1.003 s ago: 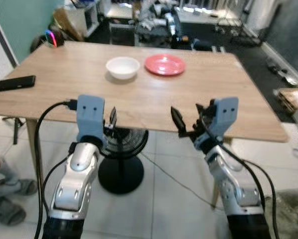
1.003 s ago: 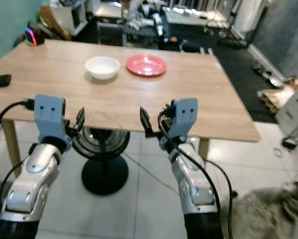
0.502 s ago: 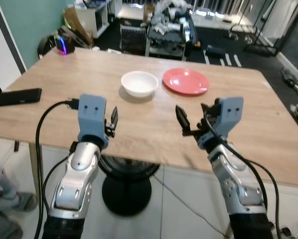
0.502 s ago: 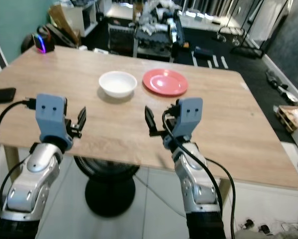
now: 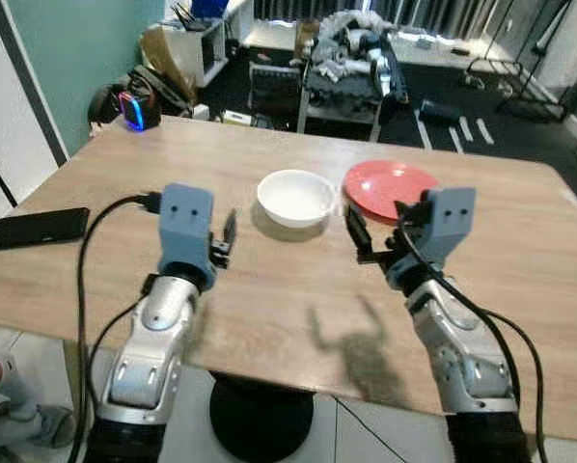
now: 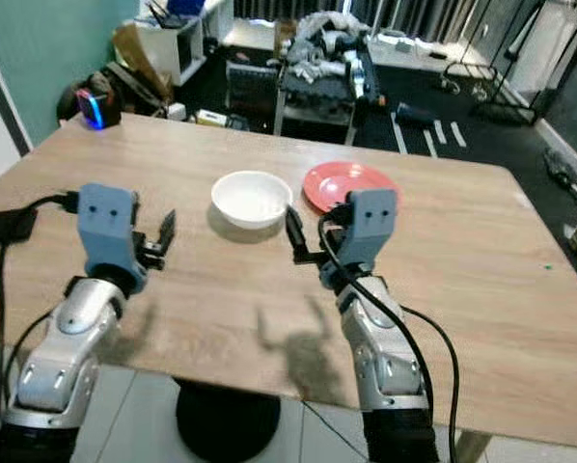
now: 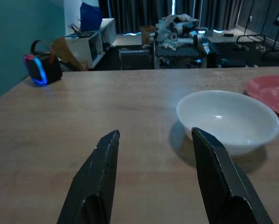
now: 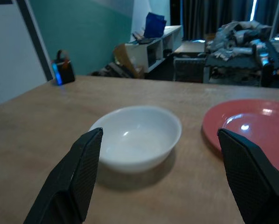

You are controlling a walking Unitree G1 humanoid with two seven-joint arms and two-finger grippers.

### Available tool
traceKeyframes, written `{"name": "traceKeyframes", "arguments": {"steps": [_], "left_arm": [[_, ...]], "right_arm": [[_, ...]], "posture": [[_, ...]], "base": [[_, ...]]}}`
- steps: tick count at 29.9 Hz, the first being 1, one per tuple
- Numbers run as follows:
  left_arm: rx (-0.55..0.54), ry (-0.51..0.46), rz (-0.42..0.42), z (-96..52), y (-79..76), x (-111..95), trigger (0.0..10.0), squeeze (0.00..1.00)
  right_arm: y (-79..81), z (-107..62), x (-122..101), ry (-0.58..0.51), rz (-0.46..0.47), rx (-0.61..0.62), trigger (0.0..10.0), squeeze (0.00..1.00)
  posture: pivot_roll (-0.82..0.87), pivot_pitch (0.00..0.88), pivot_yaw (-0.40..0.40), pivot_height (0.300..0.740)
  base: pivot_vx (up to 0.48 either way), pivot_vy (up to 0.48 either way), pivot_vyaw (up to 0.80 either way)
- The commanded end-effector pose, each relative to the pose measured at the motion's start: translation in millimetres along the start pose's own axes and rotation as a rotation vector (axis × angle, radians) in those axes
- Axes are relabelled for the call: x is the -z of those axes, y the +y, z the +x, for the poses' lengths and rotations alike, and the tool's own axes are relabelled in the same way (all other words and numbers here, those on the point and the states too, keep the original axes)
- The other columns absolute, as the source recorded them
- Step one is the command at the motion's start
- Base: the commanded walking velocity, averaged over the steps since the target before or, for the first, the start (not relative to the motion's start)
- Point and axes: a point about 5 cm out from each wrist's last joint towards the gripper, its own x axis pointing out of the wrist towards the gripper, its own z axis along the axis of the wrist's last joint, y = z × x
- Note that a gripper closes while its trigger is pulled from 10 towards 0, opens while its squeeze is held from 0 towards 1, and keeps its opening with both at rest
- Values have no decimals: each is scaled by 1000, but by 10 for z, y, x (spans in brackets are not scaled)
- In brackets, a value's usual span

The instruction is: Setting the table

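At the upper centre of the frame, a round white ceramic bowl (image 5: 295, 197) and a flat red plate (image 5: 390, 182) sit side by side on the wooden tabletop (image 5: 96, 270), untouched, with left tool (image 5: 224, 236) and right tool (image 5: 364, 230) both released, so setting appears barely begun.

Layout: table (image 5: 269, 299) in front, two dishes toward its far side.

Bowl (image 5: 295, 197) and plate (image 5: 390, 182) sit on the table, plate just right of bowl, apart. Phone (image 5: 36, 228) lies near the left edge; speaker (image 6: 93, 106) at the far left corner. Left gripper (image 5: 229, 231) hangs above the table, near side of the bowl and to its left; right gripper (image 5: 358, 233) between bowl and plate, nearer. Both hold nothing, fingers apart. Shelving and clutter (image 5: 351, 48) behind the table.
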Motion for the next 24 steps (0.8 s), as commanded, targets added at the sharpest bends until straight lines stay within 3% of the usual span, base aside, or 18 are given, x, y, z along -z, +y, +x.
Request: {"name": "traceKeyframes", "arguments": {"steps": [1, 24], "left_arm": [[15, 20, -4, -5, -44, 43, 10000, 0], [25, 57, -3, 14, -24, 68, 10000, 0]], "right_arm": [[-55, -14, 9, 4, -2, 21, 10000, 0], [-88, -16, 17, 10, -14, 44, 10000, 0]], "posture": [[-32, 0, 36, 740], [-25, 0, 40, 740]], "base": [[382, 0, 0], [0, 0, 0]]}}
